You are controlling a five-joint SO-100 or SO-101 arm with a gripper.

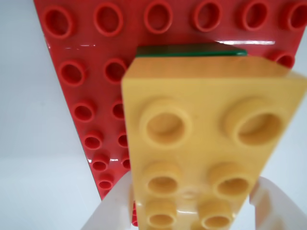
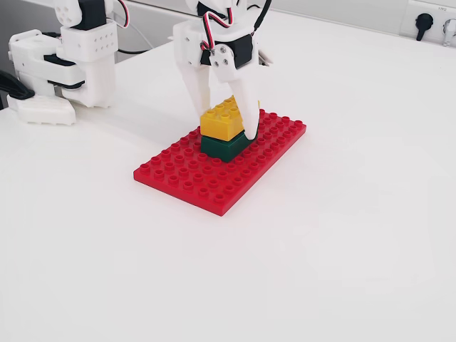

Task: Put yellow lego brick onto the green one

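Looking down from the fixed view, you see the yellow lego brick (image 2: pixel 222 120) sitting right on top of the green one (image 2: pixel 224 146), and both stand on the big red plate (image 2: pixel 187 179) in the middle of the white table (image 2: pixel 356 228). The stack is near the plate's 1 o'clock side in that view. The gripper (image 2: pixel 224 128) comes down from 12 o'clock, and its two white fingers (image 2: pixel 194 92) hug the yellow brick on its two long sides, so the jaws are closed on the brick. In the wrist view the yellow brick (image 1: pixel 206 139) fills most of the picture, the white fingers (image 1: pixel 112 211) peek in at 7 and 5 o'clock, and only a thin strip of the green brick (image 1: pixel 192 51) shows at 12 o'clock behind it. You cannot tell from these pictures if the studs have clicked in all the way. The yellow brick looks light, hard and smooth, so it will not bend or break, but it may slip if you hold it loosely. Hold it on the flat long sides, near the middle, as you do now. The job looks almost done; a gentle push straight down would likely lock the bricks. Watch that the plate does not slide.
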